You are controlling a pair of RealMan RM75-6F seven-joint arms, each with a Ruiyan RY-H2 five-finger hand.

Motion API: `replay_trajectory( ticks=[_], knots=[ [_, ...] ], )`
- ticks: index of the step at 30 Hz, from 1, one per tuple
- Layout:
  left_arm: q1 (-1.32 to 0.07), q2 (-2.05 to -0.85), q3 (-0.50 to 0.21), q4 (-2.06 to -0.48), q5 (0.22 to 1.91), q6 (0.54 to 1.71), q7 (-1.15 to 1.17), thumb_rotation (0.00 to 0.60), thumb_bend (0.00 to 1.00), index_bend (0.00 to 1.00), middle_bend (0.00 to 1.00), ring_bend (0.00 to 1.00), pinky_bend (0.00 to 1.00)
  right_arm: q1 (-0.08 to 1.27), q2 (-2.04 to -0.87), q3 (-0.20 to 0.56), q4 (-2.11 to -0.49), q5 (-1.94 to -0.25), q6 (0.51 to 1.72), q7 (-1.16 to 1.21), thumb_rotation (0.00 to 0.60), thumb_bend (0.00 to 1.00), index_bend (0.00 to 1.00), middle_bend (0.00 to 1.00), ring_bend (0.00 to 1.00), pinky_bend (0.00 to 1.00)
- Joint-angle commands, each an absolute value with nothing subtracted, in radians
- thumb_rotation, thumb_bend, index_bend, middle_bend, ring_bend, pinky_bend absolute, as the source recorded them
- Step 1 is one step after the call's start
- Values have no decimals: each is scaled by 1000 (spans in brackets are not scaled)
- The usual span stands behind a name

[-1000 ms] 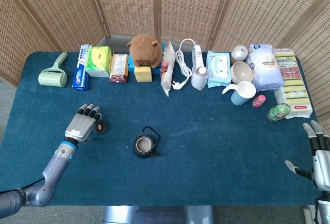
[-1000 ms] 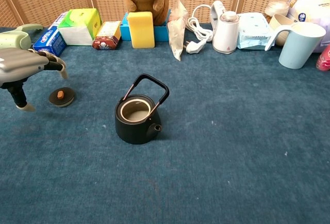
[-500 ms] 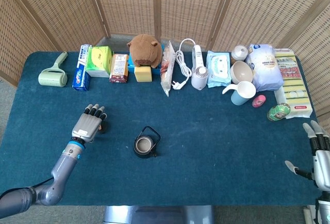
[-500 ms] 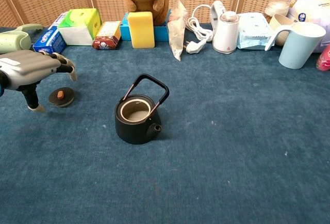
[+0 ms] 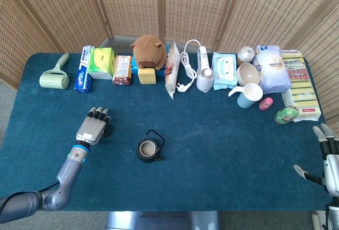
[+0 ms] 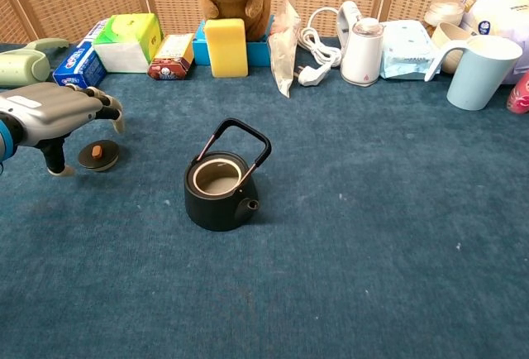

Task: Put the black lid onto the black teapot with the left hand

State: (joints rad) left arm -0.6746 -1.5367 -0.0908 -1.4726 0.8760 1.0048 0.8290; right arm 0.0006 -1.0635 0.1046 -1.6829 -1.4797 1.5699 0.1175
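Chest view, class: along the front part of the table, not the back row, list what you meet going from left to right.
Left hand → black lid lying on the cloth → open black teapot, handle upright.

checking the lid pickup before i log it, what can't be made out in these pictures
- Black lid: in the head view the left hand covers most of it; only the chest view shows it whole, lying on the cloth beneath that hand, not yet held.
- Left hand: the chest view's left edge cuts off its wrist.
- Right hand: cut by the head view's right edge; absent from the chest view.
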Motion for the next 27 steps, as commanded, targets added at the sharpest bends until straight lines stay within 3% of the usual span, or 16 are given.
replay_trajectory(
  ticks=[1, 19, 27],
  knots=[
    [-677, -1539, -88, -1470, 866, 1007, 831, 600, 206, 250, 84, 0, 68, 1, -1063, 105, -1682, -1480, 1569, 120, 600, 132, 0, 0, 0, 0],
    [-694, -1554, -69, -1463, 847, 1023, 842, 600, 220, 259, 85, 0, 68, 1, -1062, 104, -1680, -1481, 1569, 126, 600, 132, 0, 0, 0, 0],
    [-697, -1559, -59, -1462, 849, 1038, 850, 600, 245, 318, 84, 0, 68, -1, -1061, 103, -1680, -1485, 1573, 131, 600, 132, 0, 0, 0, 0]
  ],
)
